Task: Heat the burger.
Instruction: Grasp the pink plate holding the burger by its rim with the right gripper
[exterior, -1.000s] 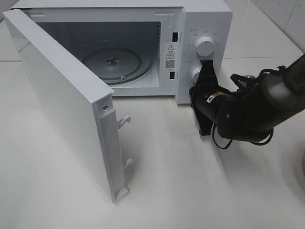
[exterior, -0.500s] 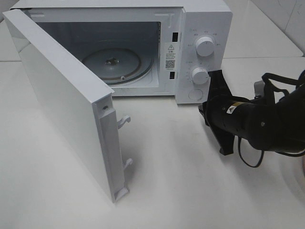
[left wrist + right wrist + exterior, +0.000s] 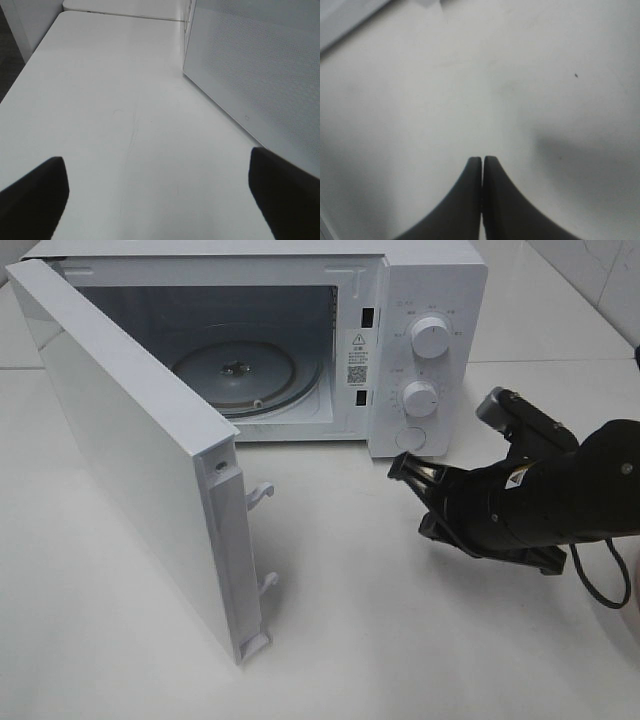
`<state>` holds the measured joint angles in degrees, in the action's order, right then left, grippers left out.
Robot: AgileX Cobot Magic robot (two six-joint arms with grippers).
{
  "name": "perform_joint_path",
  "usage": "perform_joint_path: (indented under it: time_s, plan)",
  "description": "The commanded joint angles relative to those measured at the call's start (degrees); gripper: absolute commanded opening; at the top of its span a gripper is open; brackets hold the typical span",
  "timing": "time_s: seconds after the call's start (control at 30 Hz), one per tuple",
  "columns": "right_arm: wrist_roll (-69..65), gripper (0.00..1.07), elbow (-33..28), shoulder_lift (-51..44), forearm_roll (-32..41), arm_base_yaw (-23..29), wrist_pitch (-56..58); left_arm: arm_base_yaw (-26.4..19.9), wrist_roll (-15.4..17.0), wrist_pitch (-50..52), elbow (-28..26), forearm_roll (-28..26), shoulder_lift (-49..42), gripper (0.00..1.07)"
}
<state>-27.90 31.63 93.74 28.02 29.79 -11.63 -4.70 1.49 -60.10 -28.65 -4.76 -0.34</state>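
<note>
Moved: right pincer [image 3: 402,467] pulled back from the microwave [image 3: 440,290] knobs [image 3: 421,398].
Right pincer: closed, holding nothing.
Left pincer [image 3: 157,177]: spread wide, holding nothing.

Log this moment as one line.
microwave door: open | turntable: bare | burger: not in view | left fingers: open, empty | right fingers: shut, empty

White tabletop [image 3: 400,640] meets a pale tiled wall [image 3: 600,270].

right arm [image 3: 560,495]: glossy black, rounded | label [image 3: 519,478]: small, possibly yellow | cable [image 3: 603,587]: black loop | right tool [image 3: 482,159]: black, tapered
</note>
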Motion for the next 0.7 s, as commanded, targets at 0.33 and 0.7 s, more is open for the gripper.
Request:
perform_joint_path:
  time_s: [0.33,0.7]
  plan:
    - [24.35,0.04,-0.11,-7.73,-5.04,-0.29,23.89,0.17,0.06,0.86,0.06,0.06,-1.15,0.90]
    - [22.57,0.06,0.11,-16.62,-23.15,-1.38,44.40,0.17,0.06,0.86,0.06,0.06,-1.15,0.90]
